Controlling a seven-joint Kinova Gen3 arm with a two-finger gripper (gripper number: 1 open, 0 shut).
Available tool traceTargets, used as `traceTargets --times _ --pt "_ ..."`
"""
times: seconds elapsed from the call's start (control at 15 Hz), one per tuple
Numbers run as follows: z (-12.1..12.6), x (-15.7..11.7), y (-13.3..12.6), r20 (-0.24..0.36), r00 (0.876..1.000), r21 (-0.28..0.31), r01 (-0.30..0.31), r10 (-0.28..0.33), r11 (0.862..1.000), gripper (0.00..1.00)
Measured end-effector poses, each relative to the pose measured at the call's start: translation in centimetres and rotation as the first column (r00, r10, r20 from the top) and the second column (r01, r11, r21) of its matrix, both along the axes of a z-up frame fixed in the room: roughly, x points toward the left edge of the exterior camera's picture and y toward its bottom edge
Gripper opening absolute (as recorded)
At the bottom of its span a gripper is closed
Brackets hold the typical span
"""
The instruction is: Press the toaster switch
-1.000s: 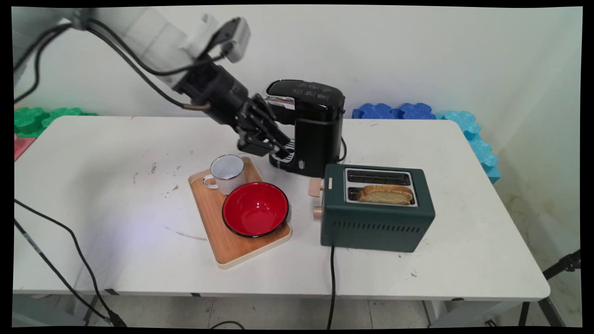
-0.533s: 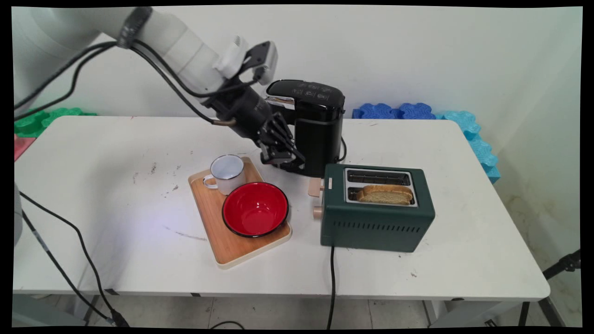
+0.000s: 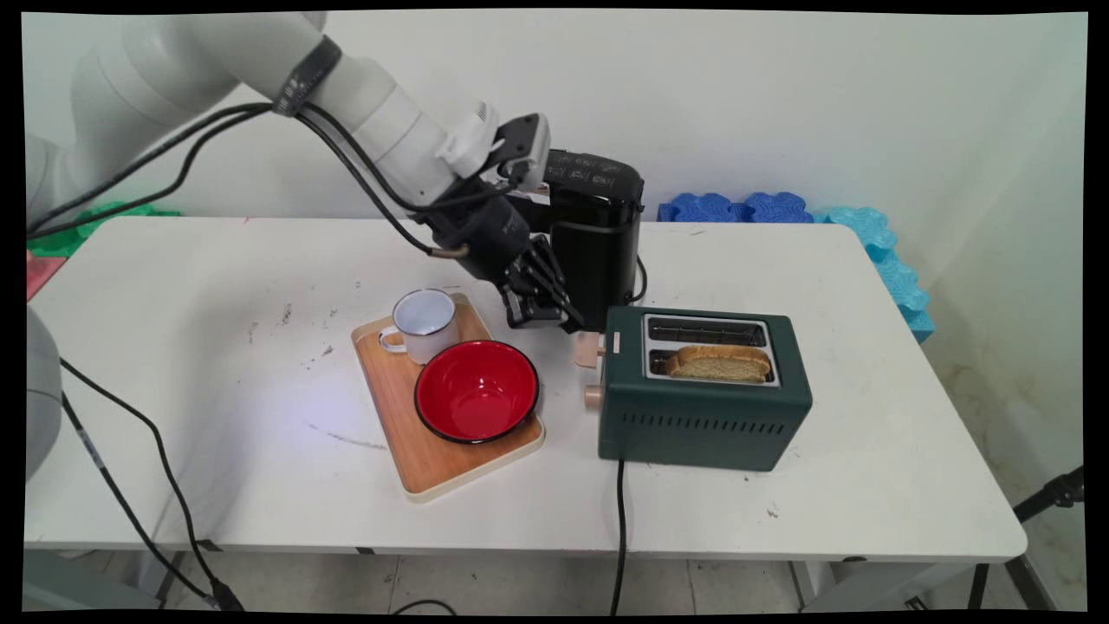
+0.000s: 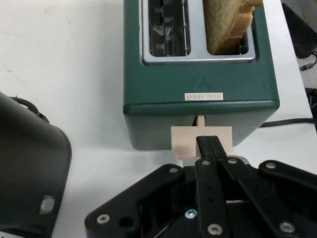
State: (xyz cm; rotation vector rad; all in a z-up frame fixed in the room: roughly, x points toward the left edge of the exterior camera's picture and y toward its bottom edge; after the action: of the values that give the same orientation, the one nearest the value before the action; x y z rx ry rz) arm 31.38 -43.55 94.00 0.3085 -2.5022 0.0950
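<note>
A white table [image 3: 780,260] is seen beneath everything. Just beyond the fingertips, a green toaster [image 3: 703,407] is stood, with a slice of bread [image 3: 719,362] held in the slot on its near side; in the hand view the same toaster [image 4: 198,74] fills the space ahead of the fingers and the bread [image 4: 225,25] is seen in the right-hand slot. A black coffee machine [image 3: 598,234] is placed directly behind the gripper, partly covered by the arm. To the fingers' left and nearer the camera, a wooden tray [image 3: 416,459] is laid on the table, on which a red bowl [image 3: 476,392] and a white mug [image 3: 424,322] are carried. The gripper [image 3: 567,319] is held low between the coffee machine and the toaster. In the hand view the gripper [image 4: 209,144] is shown with its two fingers brought together, tips touching, right at the pale toaster lever [image 4: 185,141]; in the main view that lever [image 3: 590,349] is seen just below the fingertips, on the toaster's end face
</note>
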Motion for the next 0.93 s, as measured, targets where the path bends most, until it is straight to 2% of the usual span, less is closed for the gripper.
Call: traceTargets --times 0.93 --pt "-3.5 -1.7 -0.9 0.005 1.0 0.032 -0.003 0.003 0.999 0.0"
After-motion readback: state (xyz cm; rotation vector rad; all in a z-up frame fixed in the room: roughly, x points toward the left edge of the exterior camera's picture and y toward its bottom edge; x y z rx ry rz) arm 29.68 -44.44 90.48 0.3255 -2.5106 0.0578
